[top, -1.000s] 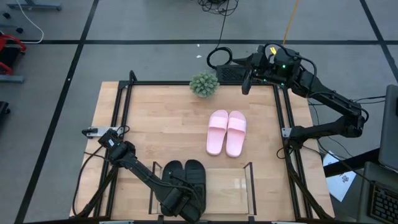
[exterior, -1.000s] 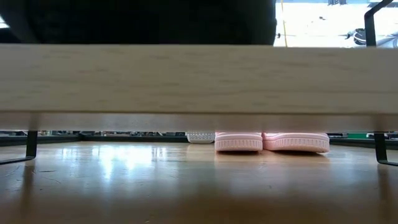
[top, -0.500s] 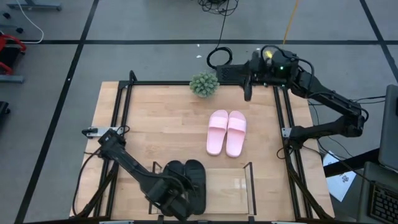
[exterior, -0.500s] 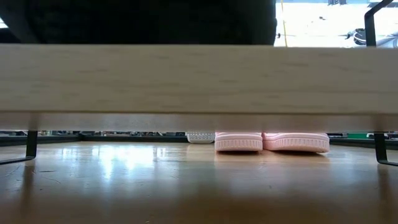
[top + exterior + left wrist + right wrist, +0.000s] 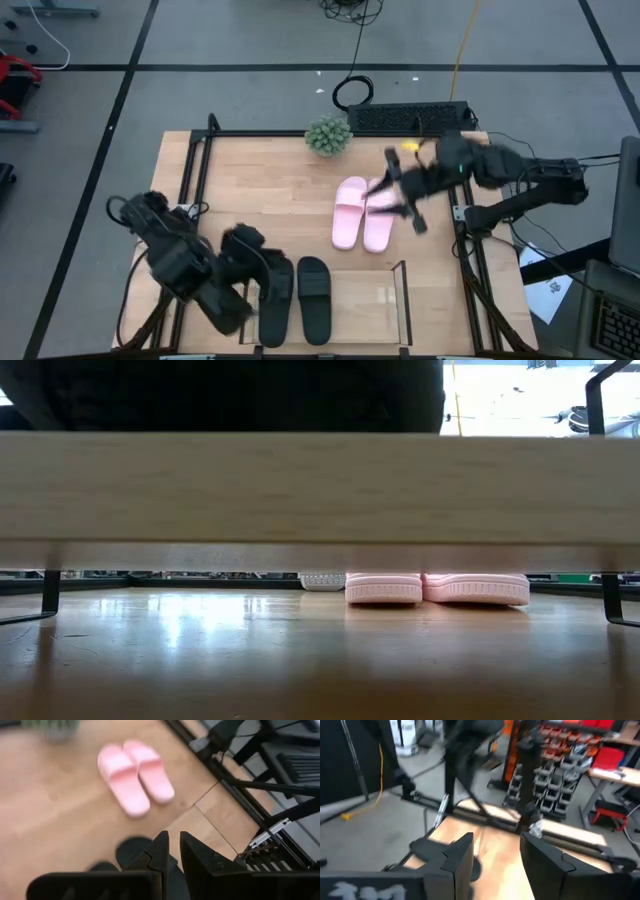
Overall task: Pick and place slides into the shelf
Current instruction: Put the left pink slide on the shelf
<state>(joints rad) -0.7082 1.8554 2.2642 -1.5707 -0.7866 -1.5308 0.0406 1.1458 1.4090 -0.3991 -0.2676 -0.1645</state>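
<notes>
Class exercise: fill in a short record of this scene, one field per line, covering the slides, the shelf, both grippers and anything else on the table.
Black slides: side by side in the shelf, at its left end
Pink slides: side by side on the table, outside the shelf
Shelf: at the table's near edge, right part unfilled
Left gripper: raised, beside the black slides, jaws nearly closed, holding nothing
Right gripper: above the pink slides, jaws open, empty
Other item: small green plant at the far edge
</notes>
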